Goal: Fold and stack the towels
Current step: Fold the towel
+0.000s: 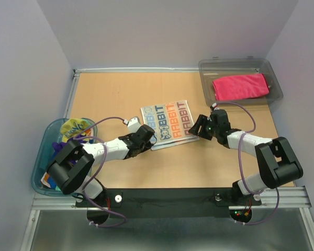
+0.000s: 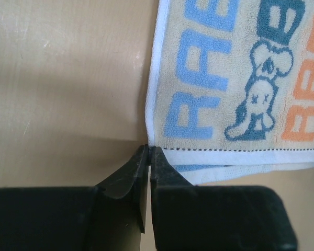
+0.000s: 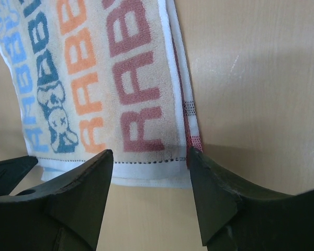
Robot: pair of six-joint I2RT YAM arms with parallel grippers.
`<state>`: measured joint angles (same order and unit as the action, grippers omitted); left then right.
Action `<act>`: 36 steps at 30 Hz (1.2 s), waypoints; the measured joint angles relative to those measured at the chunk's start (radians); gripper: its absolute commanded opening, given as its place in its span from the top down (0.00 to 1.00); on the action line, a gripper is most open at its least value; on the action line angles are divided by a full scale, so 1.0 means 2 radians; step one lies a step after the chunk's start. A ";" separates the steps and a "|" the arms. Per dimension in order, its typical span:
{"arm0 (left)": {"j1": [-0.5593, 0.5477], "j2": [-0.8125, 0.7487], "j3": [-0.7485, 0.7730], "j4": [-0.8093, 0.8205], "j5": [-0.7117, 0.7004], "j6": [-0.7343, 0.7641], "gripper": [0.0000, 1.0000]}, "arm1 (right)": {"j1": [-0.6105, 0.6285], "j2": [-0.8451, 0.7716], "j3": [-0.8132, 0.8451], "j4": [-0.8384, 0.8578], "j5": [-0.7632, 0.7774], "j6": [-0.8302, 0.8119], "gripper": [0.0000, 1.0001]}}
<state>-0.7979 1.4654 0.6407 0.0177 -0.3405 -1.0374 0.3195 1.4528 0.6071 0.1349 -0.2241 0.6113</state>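
Pink towel (image 1: 239,86): sitting folded in bin (image 1: 272,78)
Striped towel (image 1: 168,123): lying mid-worktop (image 1: 110,94), fold looking unfinished
Left gripper (image 2: 148,149): pinching its corner
Right gripper (image 3: 149,154): spread, straddling other corner
Tub (image 1: 42,157): holding more towels (image 1: 73,129) waiting

The RABBIT towel (image 1: 167,124) at the black left gripper (image 2: 149,151) and black right gripper (image 3: 149,151) is cream with white edging. Its big letters run in light blue, teal, orange and brick-red rows beside a teal cartoon rabbit. Beyond the right gripper a magenta-pink towel (image 1: 240,86) lies in a clear grey bin (image 1: 206,65); behind the left gripper are a yellow towel (image 1: 73,127) and a purple towel (image 1: 57,147) in a blue-rimmed tub (image 1: 41,159).
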 measured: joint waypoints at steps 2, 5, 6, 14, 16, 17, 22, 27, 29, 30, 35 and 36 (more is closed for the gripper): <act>0.000 -0.007 0.000 -0.004 0.000 0.001 0.97 | 0.000 0.005 0.000 0.002 0.002 0.003 0.39; 0.000 -0.018 0.000 -0.010 0.000 0.004 0.97 | 0.000 0.010 0.000 0.003 0.002 0.008 0.44; 0.000 -0.020 0.000 -0.010 0.000 0.004 0.97 | 0.000 0.012 0.000 0.004 0.002 0.009 0.44; 0.000 -0.027 0.001 -0.018 0.000 0.008 0.97 | 0.000 0.021 0.000 0.004 -0.005 0.012 0.42; 0.000 -0.031 0.001 -0.019 0.000 0.009 0.97 | 0.000 0.021 0.000 0.004 -0.006 0.013 0.41; 0.000 -0.034 0.001 -0.019 0.000 0.009 0.97 | 0.000 0.021 0.000 0.004 -0.006 0.014 0.41; 0.000 -0.043 0.004 -0.022 0.000 0.010 0.97 | 0.000 0.021 0.000 0.004 -0.002 0.017 0.43; 0.000 -0.043 0.007 -0.023 0.000 0.011 0.97 | 0.000 0.023 0.000 0.003 -0.002 0.016 0.57; -0.001 -0.043 0.007 -0.023 0.000 0.012 0.97 | 0.000 0.023 0.000 0.002 -0.003 0.016 0.60; -0.001 -0.043 0.007 -0.023 0.000 0.013 0.97 | 0.000 0.023 0.000 0.002 -0.004 0.015 0.62; -0.001 -0.043 0.008 -0.023 0.000 0.014 0.97 | 0.000 0.009 0.006 -0.004 -0.012 0.010 0.76; -0.001 -0.043 0.008 -0.023 0.000 0.014 0.97 | 0.000 0.004 0.010 -0.004 -0.014 0.010 0.78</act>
<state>-0.7994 1.3796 0.6567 -0.0284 -0.3405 -1.0100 0.3191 1.4612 0.6266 0.1268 -0.2516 0.6315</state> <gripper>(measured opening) 0.134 0.267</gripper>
